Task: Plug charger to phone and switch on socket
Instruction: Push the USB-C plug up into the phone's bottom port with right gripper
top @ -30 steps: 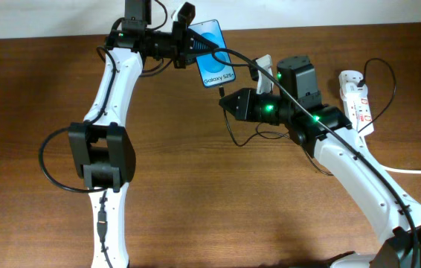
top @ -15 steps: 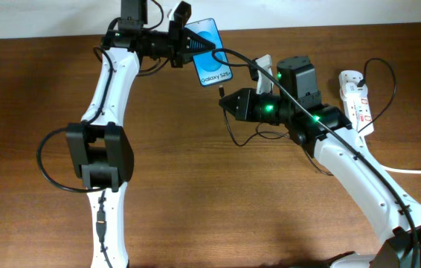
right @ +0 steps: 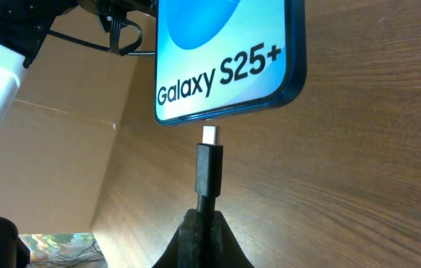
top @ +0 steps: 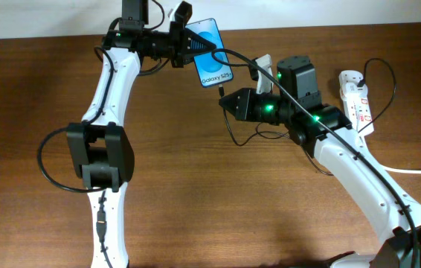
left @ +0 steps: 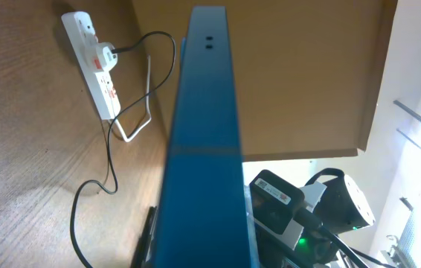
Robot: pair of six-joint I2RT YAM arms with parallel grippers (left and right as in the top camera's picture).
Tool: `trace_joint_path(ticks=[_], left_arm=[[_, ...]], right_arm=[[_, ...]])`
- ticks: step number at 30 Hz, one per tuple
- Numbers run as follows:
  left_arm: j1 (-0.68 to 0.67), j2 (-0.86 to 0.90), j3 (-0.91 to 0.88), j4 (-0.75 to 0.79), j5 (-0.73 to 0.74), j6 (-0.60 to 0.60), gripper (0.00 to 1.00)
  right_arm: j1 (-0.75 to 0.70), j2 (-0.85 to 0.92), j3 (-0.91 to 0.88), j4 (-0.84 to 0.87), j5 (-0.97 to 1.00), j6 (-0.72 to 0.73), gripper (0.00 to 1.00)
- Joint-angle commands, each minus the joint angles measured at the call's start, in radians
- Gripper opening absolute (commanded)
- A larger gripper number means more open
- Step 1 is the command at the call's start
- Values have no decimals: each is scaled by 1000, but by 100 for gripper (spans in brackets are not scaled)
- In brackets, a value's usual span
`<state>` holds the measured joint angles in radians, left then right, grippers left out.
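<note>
My left gripper [top: 194, 43] is shut on the phone [top: 213, 52] and holds it above the table's far edge, blue screen up and white text strip toward the right arm. The left wrist view shows the phone [left: 207, 141] edge-on. My right gripper [right: 201, 227] is shut on the charger [right: 210, 170], just behind its black connector. The metal tip points at the phone [right: 225, 52] and sits just short of the bottom edge, lined up near its middle. The socket [top: 356, 99] lies at the far right, with the charger's plug in it.
The thin black cable [left: 109, 152] loops loosely over the wooden table [top: 218, 201] between the socket [left: 94, 62] and the right arm [top: 307, 119]. A thick white cord [top: 419, 172] runs off the right edge. A light wall [top: 329, 11] borders the far side.
The left arm shifted slightly back and to the left with the phone, then held still. The right arm and charger have not moved.
</note>
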<state>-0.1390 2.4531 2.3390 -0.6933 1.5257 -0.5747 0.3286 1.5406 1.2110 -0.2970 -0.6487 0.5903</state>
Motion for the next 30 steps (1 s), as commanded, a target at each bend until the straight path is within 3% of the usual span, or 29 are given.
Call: trace_joint_path(ticks=[1,30], left_arm=[[-9,-30,5,-5,27,22,0],[-18,-30,5,-5,35,0,0]], right_arm=[[-3,4,1,6,-10,-17,4],[-2,4,1,-3,-9,-26,4]])
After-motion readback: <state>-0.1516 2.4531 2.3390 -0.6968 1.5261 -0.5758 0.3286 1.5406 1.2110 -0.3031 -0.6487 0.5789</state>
